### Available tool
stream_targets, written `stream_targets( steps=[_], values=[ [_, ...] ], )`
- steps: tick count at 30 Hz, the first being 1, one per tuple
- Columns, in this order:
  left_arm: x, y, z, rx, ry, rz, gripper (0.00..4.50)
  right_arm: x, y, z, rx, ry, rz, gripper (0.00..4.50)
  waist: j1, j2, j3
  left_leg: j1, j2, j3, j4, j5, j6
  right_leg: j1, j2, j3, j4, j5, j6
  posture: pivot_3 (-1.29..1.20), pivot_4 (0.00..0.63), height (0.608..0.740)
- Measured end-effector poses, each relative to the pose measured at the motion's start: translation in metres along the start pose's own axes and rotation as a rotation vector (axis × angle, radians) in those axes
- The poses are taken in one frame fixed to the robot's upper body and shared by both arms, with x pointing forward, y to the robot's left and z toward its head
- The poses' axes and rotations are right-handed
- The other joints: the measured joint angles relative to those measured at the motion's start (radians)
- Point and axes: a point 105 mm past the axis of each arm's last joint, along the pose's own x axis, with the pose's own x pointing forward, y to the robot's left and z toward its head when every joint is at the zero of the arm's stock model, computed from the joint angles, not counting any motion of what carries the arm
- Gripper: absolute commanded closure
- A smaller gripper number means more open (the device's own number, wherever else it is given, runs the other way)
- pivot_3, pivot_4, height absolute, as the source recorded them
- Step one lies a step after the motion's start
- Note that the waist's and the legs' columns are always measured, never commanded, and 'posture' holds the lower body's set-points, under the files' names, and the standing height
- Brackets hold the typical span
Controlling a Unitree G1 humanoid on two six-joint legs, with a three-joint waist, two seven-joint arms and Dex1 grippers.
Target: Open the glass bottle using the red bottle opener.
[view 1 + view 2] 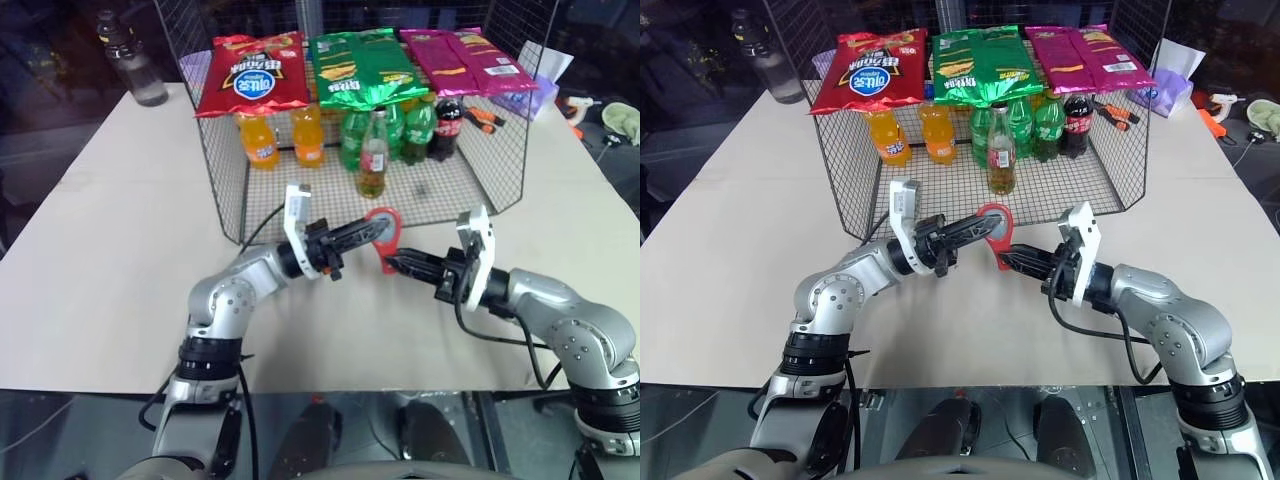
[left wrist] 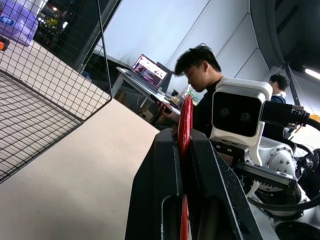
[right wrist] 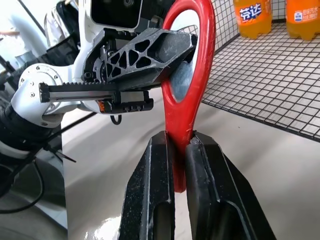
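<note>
**Both claws clamped on one red opener, above the worktop**

Pale beige worktop (image 1: 120, 260) carries a black wire basket (image 1: 480, 185) at its far middle, and three snack bags lie along the basket's far rim: one red bag (image 1: 252, 75) on the left, one green bag (image 1: 362, 68) in the middle, one magenta bag (image 1: 470, 58) on the right. Inside the basket stand two orange plastic soda bottles (image 1: 260, 140) on the left, three green plastic soda bottles (image 1: 418, 132), and one dark cola bottle (image 1: 447, 128) on the right. One glass bottle (image 1: 373, 155) stands upright just in front of the green ones, near the basket's middle, apart from both claws.

Near of the basket, one red bottle opener (image 1: 384, 238) is held off the worktop between the two arms. The left claw (image 1: 372, 231) is closed on the opener's ring-shaped head; the right claw (image 1: 392, 262) is closed tight on its slim handle, with the ring end uppermost.

One clear water bottle (image 1: 133, 70) stands at the far left corner. Two people (image 2: 200, 85) appear in the left wrist view's background.
</note>
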Motion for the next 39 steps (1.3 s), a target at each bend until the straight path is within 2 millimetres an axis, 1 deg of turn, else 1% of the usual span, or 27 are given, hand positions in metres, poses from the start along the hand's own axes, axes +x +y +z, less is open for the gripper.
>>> stream_targets(
  steps=[5, 14, 16, 17, 20, 34, 36, 37, 38, 39],
  values=[
    [0.001, 0.0, 0.001, -0.003, -0.013, -0.003, 4.5, 0.0, 0.001, 0.001, 0.052, -0.018, 0.006, 4.49, 0.0, 0.0, 0.0, 0.0, 0.0, 0.0, 0.0, 0.0, 0.0, 0.0, 0.0, 0.0, -0.001, 0.0, 0.0, 0.0, 0.15, 0.74],
    [0.002, 0.0, 0.001, -0.006, -0.021, 0.0, 4.5, -0.002, -0.001, 0.002, 0.036, -0.026, 0.006, 4.49, 0.0, 0.0, 0.0, 0.0, 0.0, 0.0, -0.001, 0.0, 0.0, 0.0, 0.0, 0.0, -0.002, 0.0, 0.0, 0.0, 0.15, 0.74],
    [0.003, -0.001, 0.001, -0.007, -0.02, -0.001, 4.5, -0.002, -0.001, 0.002, 0.037, -0.02, 0.006, 3.53, 0.0, 0.0, 0.0, 0.0, 0.0, 0.0, -0.001, 0.0, 0.0, 0.0, 0.0, 0.0, -0.002, 0.0, 0.0, 0.0, 0.15, 0.74],
    [0.004, -0.001, 0.001, -0.002, -0.015, 0.001, 4.5, -0.002, -0.001, 0.001, 0.038, -0.015, 0.004, 3.16, 0.0, 0.0, 0.0, 0.0, 0.0, 0.0, -0.001, 0.0, 0.0, 0.0, 0.0, 0.0, -0.002, 0.0, 0.0, 0.0, 0.15, 0.74],
    [0.005, -0.002, 0.001, -0.002, -0.021, 0.006, 4.5, 0.004, 0.0, -0.001, 0.06, -0.03, 0.002, 3.16, 0.0, 0.0, 0.0, 0.0, 0.0, 0.0, -0.002, 0.0, 0.0, 0.0, 0.0, 0.0, -0.002, 0.0, 0.0, 0.0, 0.15, 0.74],
    [0.008, -0.005, 0.0, -0.021, -0.032, -0.018, 4.5, 0.005, 0.001, -0.006, 0.067, -0.005, 0.014, 3.16, 0.0, 0.0, 0.0, 0.0, 0.0, 0.0, -0.003, 0.0, 0.0, 0.0, 0.0, 0.0, -0.003, 0.0, 0.0, 0.0, 0.15, 0.74],
    [0.008, -0.005, 0.0, -0.021, -0.031, -0.019, 4.5, 0.005, 0.001, -0.007, 0.072, -0.005, 0.014, 3.71, 0.0, 0.0, 0.0, 0.0, 0.0, 0.0, -0.003, 0.0, 0.0, 0.0, 0.0, 0.0, -0.003, 0.0, 0.0, 0.0, 0.15, 0.74],
    [0.008, -0.005, 0.0, -0.022, -0.029, -0.022, 4.5, 0.004, 0.001, -0.007, 0.075, -0.005, 0.01, 3.91, 0.0, 0.0, 0.0, 0.0, 0.0, 0.0, -0.003, 0.0, 0.0, 0.0, 0.0, 0.0, -0.003, 0.0, 0.0, 0.0, 0.15, 0.74],
    [0.008, -0.006, 0.0, -0.022, -0.028, -0.025, 4.5, 0.003, 0.001, -0.008, 0.078, -0.007, 0.01, 4.41, 0.0, 0.0, 0.0, 0.0, 0.0, 0.0, -0.003, 0.0, 0.0, 0.0, 0.0, 0.0, -0.003, 0.0, 0.0, 0.0, 0.15, 0.74],
    [0.008, -0.007, 0.0, -0.024, -0.031, -0.04, 4.5, 0.003, 0.002, -0.007, 0.086, -0.014, 0.023, 4.46, 0.0, 0.0, 0.001, 0.0, 0.0, 0.0, -0.003, 0.0, 0.0, 0.0, 0.0, 0.0, -0.004, 0.0, 0.0, 0.0, 0.15, 0.74]
  ],
)
